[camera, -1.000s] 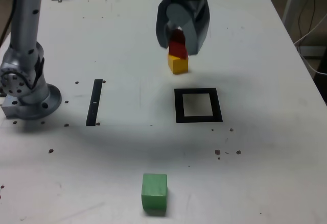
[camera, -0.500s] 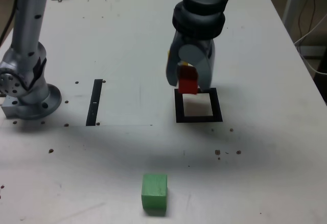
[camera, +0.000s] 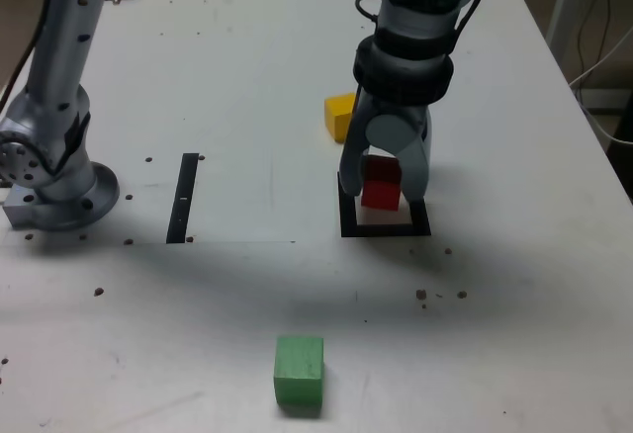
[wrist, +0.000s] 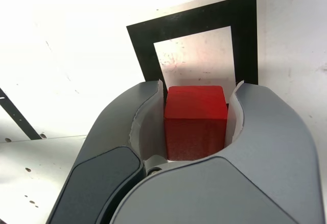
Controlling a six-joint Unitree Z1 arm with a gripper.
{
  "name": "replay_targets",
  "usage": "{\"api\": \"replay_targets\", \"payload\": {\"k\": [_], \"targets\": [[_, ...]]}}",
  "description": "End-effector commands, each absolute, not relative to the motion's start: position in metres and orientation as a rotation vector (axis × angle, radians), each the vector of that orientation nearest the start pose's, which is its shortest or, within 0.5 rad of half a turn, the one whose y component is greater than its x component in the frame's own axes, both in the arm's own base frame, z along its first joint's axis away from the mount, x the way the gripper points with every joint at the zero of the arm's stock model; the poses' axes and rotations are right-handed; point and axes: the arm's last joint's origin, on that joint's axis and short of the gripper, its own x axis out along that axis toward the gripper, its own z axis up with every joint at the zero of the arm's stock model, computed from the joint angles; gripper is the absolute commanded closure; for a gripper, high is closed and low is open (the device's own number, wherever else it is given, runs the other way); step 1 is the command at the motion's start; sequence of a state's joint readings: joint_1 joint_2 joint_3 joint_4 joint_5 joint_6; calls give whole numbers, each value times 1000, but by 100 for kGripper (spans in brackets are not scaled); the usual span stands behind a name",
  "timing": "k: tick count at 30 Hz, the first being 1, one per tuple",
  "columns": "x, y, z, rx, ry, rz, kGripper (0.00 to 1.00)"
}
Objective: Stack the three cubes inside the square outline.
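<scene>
Red cube (wrist: 196, 132): light, stiff, perhaps slick — take opposite sides (smooth faces, mind!)
Gripper (wrist: 200, 85): and it's clamped — cube between fingers!

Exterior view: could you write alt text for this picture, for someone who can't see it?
A robot arm's pincer grips a red cube over a black square outline on a white table. A yellow cube sits just behind the arm's left side, and a green cube stands alone near the bottom edge.
</scene>
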State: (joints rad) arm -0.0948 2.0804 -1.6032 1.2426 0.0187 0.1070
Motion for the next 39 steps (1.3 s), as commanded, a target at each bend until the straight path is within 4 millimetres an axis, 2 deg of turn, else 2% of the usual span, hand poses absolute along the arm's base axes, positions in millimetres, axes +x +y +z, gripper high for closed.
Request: {"api": "replay_targets", "payload": {"k": [1, 12, 20, 34, 39], "targets": [[373, -34, 240, 170, 1717, -149, 61], [374, -16, 235, 131, 1735, -120, 61], [371, -15, 231, 115, 1748, -131, 61], [373, -16, 221, 101, 1751, -155, 45], [373, -16, 219, 103, 1749, -157, 30]]}}
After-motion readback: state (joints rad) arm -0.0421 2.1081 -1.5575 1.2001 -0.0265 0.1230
